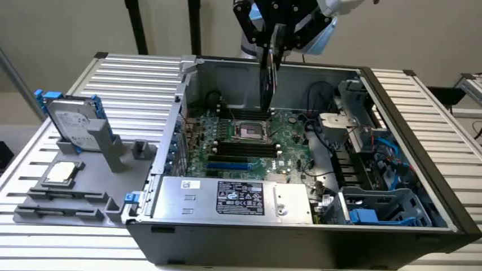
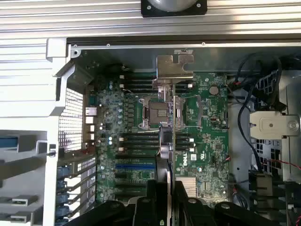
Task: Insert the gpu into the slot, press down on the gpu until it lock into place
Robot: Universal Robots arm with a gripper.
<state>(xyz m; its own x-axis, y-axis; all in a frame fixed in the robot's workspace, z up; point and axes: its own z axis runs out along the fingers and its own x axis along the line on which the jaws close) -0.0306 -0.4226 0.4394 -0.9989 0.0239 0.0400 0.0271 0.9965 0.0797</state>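
Black gripper (image 1: pixel 274 38), pointing straight down, clamps the gpu (image 1: pixel 268 84) upright, well clear of the slot (image 1: pixel 228 166).

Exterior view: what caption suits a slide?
Tool holds gpu upright over the open case; the slot is empty.

We see the gpu (image 1: pixel 268 79) black, its bracket (image 2: pixel 175 66) silver, and the motherboard (image 1: pixel 290 132) green. The slot (image 1: pixel 228 167) is bright blue. The table (image 1: pixel 128 79) shows pale grey with a ribbed stripe pattern.
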